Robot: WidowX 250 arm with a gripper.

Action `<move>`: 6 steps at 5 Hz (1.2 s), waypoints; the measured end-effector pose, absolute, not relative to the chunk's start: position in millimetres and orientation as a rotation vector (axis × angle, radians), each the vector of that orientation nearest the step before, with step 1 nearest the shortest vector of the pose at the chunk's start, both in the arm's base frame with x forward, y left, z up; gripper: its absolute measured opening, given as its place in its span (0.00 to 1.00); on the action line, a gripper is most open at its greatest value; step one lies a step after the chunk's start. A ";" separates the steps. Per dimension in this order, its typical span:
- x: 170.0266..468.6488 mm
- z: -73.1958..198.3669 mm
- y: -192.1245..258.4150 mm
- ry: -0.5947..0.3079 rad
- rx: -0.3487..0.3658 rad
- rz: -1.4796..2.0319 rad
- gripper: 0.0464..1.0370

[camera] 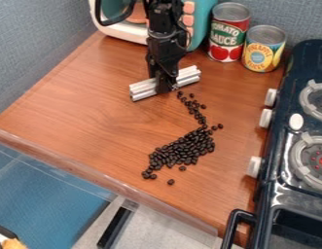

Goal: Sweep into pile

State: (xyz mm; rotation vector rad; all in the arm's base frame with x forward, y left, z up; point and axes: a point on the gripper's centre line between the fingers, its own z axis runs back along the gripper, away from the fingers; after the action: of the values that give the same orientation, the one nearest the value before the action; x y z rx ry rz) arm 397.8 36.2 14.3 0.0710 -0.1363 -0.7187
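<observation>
The black gripper [166, 86] hangs down over the upper middle of the wooden counter, shut on a silver-white ribbed bar [145, 89]. The bar sticks out on both sides of it, slanting up to the right, at or just above the counter surface. Dark beans [183, 150] lie in a dense elongated heap at the centre of the counter. From its upper right a thin trail of beans [194, 109] runs up to just below the bar's right half. A few single beans lie apart near the heap's lower left end and by its upper right.
A teal and white toy microwave [201, 24] stands behind the arm, with a red tomato can [228, 33] and a yellow can [263, 48] to its right. A dark toy stove [290, 165] with white knobs borders the right side. The counter's front edge [104, 175] runs diagonally below.
</observation>
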 end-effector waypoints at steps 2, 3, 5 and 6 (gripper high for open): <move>354.1 15.7 12.6 -0.114 0.025 -0.800 0.33; 339.1 16.3 8.0 -0.114 0.023 -0.822 0.33; 319.2 14.9 0.5 -0.117 0.019 -0.836 0.33; 311.9 14.4 -2.7 -0.110 0.010 -0.830 0.33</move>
State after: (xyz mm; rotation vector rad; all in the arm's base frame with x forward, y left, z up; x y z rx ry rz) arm 311.9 -2.7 14.4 0.0105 -0.1104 -0.8304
